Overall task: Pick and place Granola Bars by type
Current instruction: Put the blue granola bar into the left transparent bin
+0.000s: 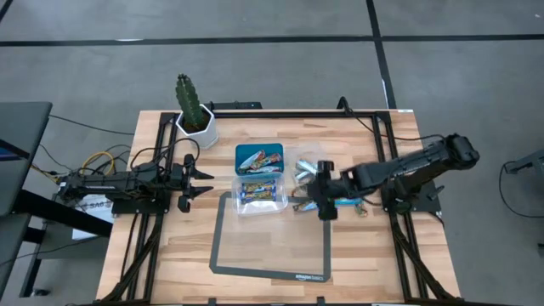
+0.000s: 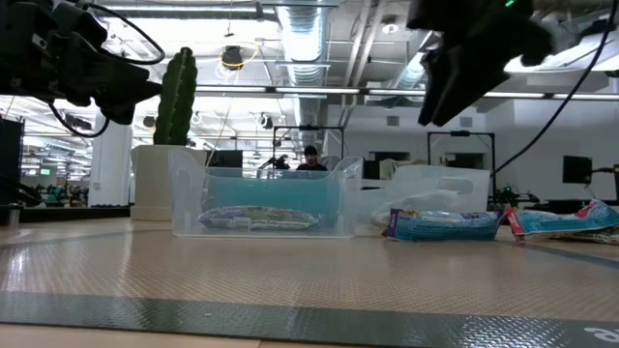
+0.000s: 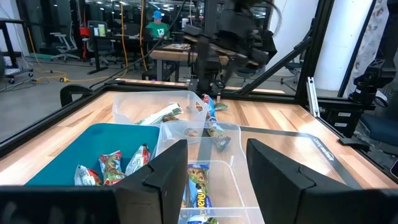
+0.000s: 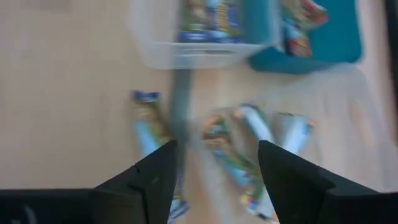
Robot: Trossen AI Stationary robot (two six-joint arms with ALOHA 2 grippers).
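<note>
Table: a light wooden table (image 1: pixel 357 246) carried a dark frame, with both arms reaching in from the left and right edges.
Mat: a grey mat (image 1: pixel 270 251) with a dark border lay at the near middle of the table, with a wrapped bar over its far right border.
Cactus: a green cactus (image 1: pixel 188 95) stood in a white pot (image 1: pixel 198 129) at the far left corner.
Teal tray: the teal tray (image 1: pixel 244 152) sat far of centre and held orange and green wrapped bars (image 3: pixel 112 167).
Clear tub: a clear plastic tub (image 1: pixel 237 204) sat just near the tray, touching the mat's far edge, with blue wrapped bars (image 1: pixel 260 191) inside.
Second tub: another clear tub (image 1: pixel 308 158) stood right of the tray.
Loose Granola Bars: several Granola Bars (image 4: pixel 249 134) in light blue and mixed wrappers lay on the wood right of the mat, under the right arm.
Right gripper: the right gripper (image 1: pixel 324 206) hung above the loose bars with its fingers (image 4: pixel 152 177) spread apart, holding nothing.
Left gripper: the left gripper (image 1: pixel 184 184) waited left of the tubs, raised off the table, fingers (image 3: pixel 165 177) apart and empty.
Person: a person in a green shirt (image 3: pixel 160 28) sat in the room beyond.
</note>
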